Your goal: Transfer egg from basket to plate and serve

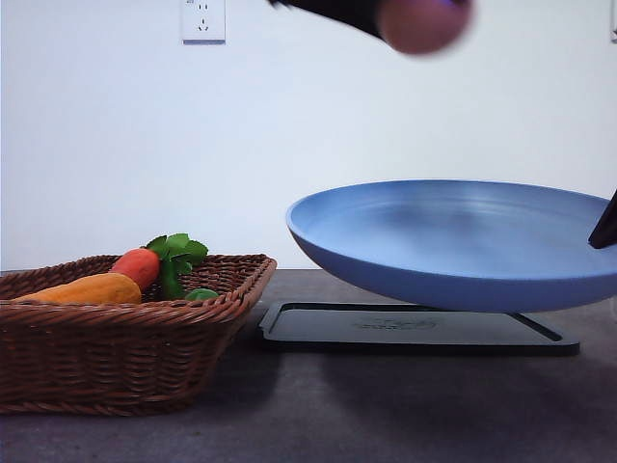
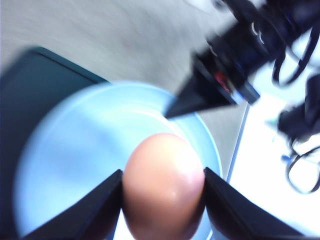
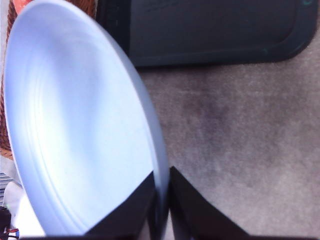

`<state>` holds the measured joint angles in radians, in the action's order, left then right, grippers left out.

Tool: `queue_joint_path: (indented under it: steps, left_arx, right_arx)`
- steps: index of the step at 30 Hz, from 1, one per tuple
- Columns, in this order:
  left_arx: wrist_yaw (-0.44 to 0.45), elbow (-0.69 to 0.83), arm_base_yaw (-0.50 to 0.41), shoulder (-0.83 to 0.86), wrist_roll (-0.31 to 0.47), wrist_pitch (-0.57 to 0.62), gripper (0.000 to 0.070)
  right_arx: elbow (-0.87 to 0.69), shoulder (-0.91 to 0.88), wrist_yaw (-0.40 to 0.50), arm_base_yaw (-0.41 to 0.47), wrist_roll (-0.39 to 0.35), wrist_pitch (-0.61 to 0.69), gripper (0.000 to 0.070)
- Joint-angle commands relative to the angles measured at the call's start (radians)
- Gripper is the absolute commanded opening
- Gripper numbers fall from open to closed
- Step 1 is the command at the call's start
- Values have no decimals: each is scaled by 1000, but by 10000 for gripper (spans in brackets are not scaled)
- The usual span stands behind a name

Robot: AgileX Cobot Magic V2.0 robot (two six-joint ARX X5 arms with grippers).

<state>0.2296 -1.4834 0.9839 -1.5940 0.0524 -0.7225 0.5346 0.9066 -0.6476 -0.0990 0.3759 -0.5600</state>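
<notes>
My left gripper (image 2: 163, 192) is shut on the pinkish-brown egg (image 2: 164, 186), held high above the light-blue plate (image 2: 85, 160). In the front view the egg (image 1: 424, 23) is blurred at the top edge, over the plate (image 1: 453, 241). My right gripper (image 3: 161, 200) is shut on the plate's rim (image 3: 150, 145) and holds it in the air, tilted slightly, above the black tray (image 1: 415, 328). A right finger (image 1: 605, 224) shows at the plate's right edge. The brown wicker basket (image 1: 116, 338) sits on the table at the left.
The basket holds a red-orange fruit (image 1: 138, 265), a long orange-yellow vegetable (image 1: 85, 288) and green leaves (image 1: 178, 253). The black tray (image 3: 210, 30) lies flat on the dark grey table (image 1: 386, 405). A white wall with a socket (image 1: 203, 19) stands behind.
</notes>
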Motion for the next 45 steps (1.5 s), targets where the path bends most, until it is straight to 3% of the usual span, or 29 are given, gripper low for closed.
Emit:
queue_joint_path:
  steps: [1,6,15,20,23,33,45]
  left_arx:
    - [-51,-13,25,-50,16,5,201]
    - [-125,-13,57,-155,20,6,201]
    - [-130,-13,61,-246,41,7,214]
    - [-130,-13,62,-249,40,11,376]
    - [-130,-15,62,-248,38,9,423]
    - [-130,-117,54,-214,36,-144,427]
    - [-130,-146,-32,-8,23,-272,425]
  right_arx:
    - [10,8,-9,-4,17,6,0]
    - [10,8,-9,-4,16,-10,0]
    - [10,8,-11,-4,16,-18,0]
    - [10,8,-11,-4,16,-31,0]
    - [10,8,-11,-4,16,-53,0]
    - [11,92,-46,-4,0,-94,0]
    - [136,406,-58,36,-25,97,0]
